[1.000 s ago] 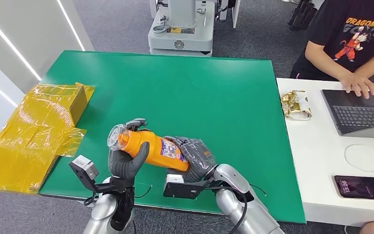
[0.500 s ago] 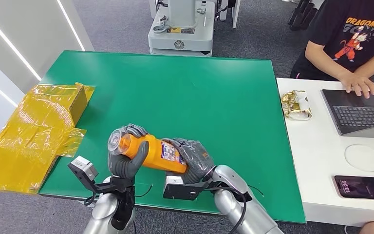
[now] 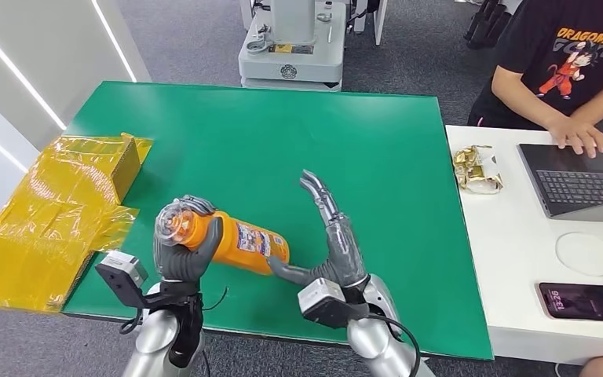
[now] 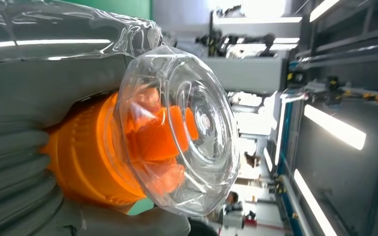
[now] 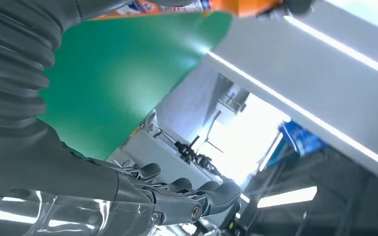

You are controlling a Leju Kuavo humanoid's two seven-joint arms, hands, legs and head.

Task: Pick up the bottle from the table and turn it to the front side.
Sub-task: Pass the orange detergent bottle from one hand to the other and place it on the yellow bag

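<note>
Left hand (image 3: 184,253) grips the orange plastic bottle with a clear domed cap (image 3: 224,238) near its neck, dark fingers curled over the top and the thumb up its near side. The bottle lies tilted, lifted well above the near part of the green table (image 3: 283,149), cap pointing toward the robot's left. From the left wrist camera the clear cap (image 4: 182,130) looms close, an orange nozzle visible through it and grey fingers (image 4: 15,162) wrapped round the orange shoulder.

Right hand (image 3: 334,243) holds nothing: its fingers are stretched up and apart, palm turned toward the bottle's base. Its thumb reaches to the bottle's lower end and looks to touch it, though contact is hard to confirm. In the right wrist view the dark fingers (image 5: 197,191) extend freely with the bright room behind them.

A white and blue label wraps the bottle's middle; its print is too small to read. A person in a black T-shirt (image 3: 577,55) sits at the white desk (image 3: 510,259), head cut off by the frame, shirt reading "DRAGONBALL". A dark phone (image 3: 582,302) lies on the desk. Crumpled yellow film (image 3: 55,212) covers a box at the table's left edge.
</note>
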